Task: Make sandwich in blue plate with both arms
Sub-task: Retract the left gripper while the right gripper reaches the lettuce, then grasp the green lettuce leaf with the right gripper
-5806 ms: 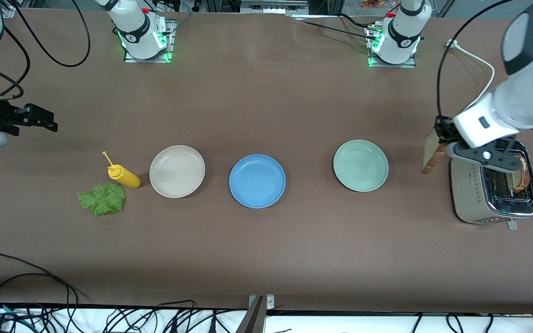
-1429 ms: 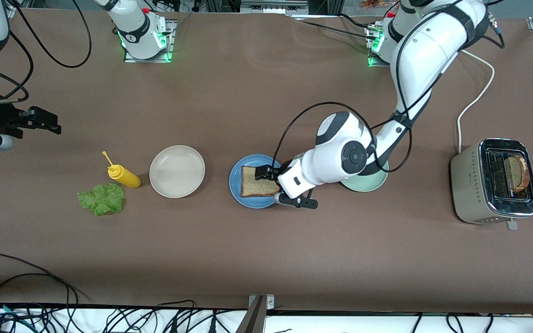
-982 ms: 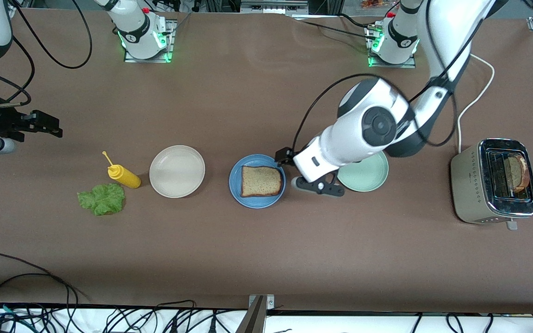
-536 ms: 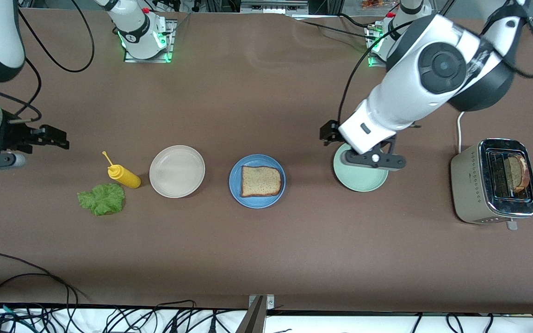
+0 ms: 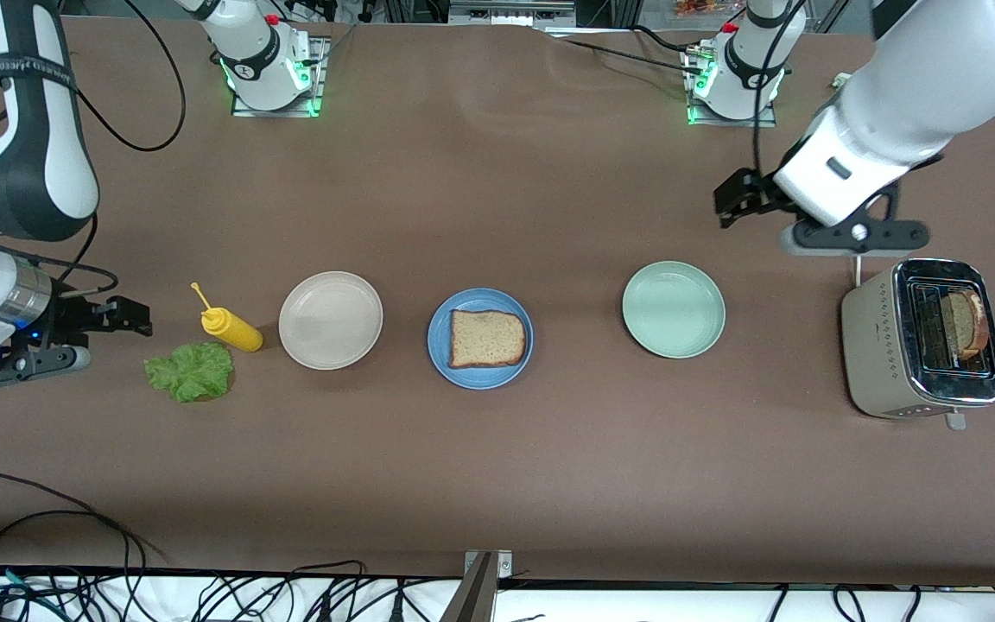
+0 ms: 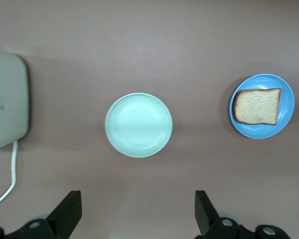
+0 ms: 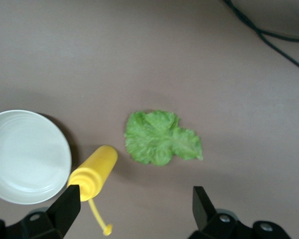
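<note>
One square slice of brown bread point(image 5: 486, 338) lies flat on the round blue plate point(image 5: 440, 343), well apart from the left gripper point(image 5: 732, 204), fingers wide and empty over bare table, and from the right gripper point(image 5: 130, 315), also wide and empty, up beside the ruffled green lettuce leaf point(image 5: 190, 371).

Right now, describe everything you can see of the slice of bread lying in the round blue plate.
The square-ish slice of brown wholegrain bread has a speckled tan crumb and a darker crust round its edges, with one end gently domed. It lies flat and alone inside the round matte blue plate, filling most of its floor and leaving the raised rim showing all round. Nothing lies on it, and neither gripper touches it. The plate stands between a beige plate and a pale green plate.
</note>
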Robot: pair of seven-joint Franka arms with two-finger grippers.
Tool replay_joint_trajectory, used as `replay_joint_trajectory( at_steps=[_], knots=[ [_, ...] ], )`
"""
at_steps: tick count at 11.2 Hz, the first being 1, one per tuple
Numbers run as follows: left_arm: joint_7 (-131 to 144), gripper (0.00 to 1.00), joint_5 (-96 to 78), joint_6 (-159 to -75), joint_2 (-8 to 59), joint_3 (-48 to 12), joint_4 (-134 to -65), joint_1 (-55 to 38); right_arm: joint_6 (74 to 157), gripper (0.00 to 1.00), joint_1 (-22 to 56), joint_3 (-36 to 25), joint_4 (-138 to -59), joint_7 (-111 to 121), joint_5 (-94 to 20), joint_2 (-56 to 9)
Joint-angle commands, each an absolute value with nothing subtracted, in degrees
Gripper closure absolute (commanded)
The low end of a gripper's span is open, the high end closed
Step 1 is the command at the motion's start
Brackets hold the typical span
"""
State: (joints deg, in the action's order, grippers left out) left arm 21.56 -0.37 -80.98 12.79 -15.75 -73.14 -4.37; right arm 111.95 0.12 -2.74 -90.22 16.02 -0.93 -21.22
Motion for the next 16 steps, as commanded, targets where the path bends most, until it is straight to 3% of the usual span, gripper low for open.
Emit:
replay_joint_trajectory(
  at_steps=[1,5,8,16],
  knots=[
    [16.0,0.0,-1.7,-78.5,6.9,-11.2,-77.9,-3.8,114.1,0.0,-2.9,-2.7,-90.1,22.6,-4.3,-23.9],
    [5.1,0.0,-1.7,-78.8,3.8,-5.7,-82.3,-3.7,122.8,0.0,-4.6,-2.6,-90.1,28.3,-9.0,-30.6],
    [1.3,0.0,-1.7,-83.2,-1.3,-3.9,-91.0,-3.6,128.2,0.0,-4.5,-1.5,-90.1,28.3,-10.2,-34.5],
    [-4.4,0.0,-1.4,-85.4,-2.5,-1.9,-93.9,-2.0,135.6,0.0,-6.7,1.5,-90.5,32.2,-9.8,-41.0]
  ],
)
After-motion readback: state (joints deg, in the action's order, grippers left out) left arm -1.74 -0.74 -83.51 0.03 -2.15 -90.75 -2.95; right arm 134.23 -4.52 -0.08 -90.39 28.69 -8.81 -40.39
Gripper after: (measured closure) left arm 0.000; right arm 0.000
